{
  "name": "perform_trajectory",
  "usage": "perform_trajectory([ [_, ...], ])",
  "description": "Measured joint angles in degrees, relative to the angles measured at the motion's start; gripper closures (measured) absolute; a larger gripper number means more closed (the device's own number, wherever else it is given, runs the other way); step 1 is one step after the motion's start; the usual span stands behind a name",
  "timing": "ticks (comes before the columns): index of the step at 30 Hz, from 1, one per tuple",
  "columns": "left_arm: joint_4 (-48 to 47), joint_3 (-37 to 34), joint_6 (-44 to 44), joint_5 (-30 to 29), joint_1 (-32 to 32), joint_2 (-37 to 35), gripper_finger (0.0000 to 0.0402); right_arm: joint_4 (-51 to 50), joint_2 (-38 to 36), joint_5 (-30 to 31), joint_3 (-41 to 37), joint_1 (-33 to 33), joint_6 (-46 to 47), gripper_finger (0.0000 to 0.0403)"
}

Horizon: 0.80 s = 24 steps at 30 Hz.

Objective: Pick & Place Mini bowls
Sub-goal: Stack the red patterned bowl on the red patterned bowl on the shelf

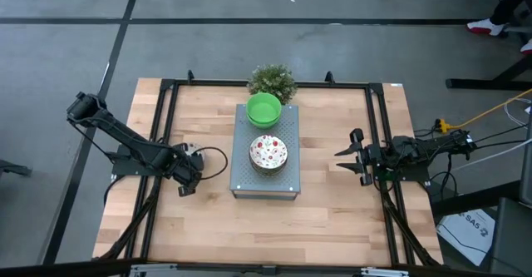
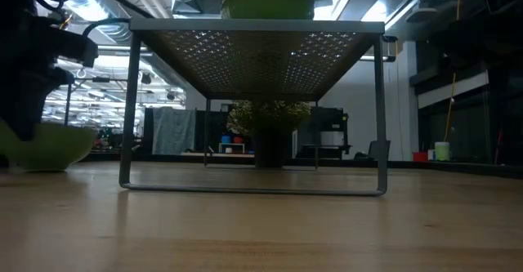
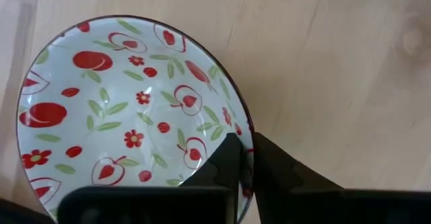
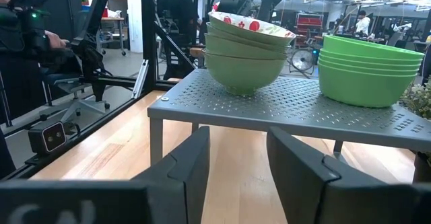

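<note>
Two stacks of mini bowls stand on a grey perforated rack (image 1: 264,181): a plain green stack (image 1: 264,109) and a stack with a red-and-green patterned bowl on top (image 1: 268,152). One more patterned bowl (image 3: 128,109), green on the outside (image 2: 41,145), sits left of the rack, and my left gripper (image 3: 250,177) is shut on it. My right gripper (image 4: 239,163) is open and waits right of the rack (image 4: 283,103), pointing at it (image 1: 342,162). My left gripper holds the patterned bowl by its rim (image 3: 249,153), one finger (image 3: 225,167) inside the bowl and the other (image 3: 283,177) outside. The fingers come from above, pointing down. In the low view the bowl's base (image 2: 37,167) sits at table level, upright.
A small bushy potted plant (image 1: 272,81) stands at the rack's far side. Black rails (image 1: 166,127) run along the left and right of the wooden table. Bare wood lies between the rack and each arm and along the near edge. People and equipment show in the room beyond.
</note>
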Motion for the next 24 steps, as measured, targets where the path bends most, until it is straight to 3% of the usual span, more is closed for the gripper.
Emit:
perform_trajectory([
  [17,-2.35,7.86,-0.21,-4.13,1.71,0.15,0.0399,0.0,0.0,0.0,0.0,0.01,0.0,0.0256],
  [24,-9.42,12.18,0.12,-8.93,4.18,0.15,0.0399,0.0,0.0,0.0,-0.01,0.01,0.0,0.0256],
])
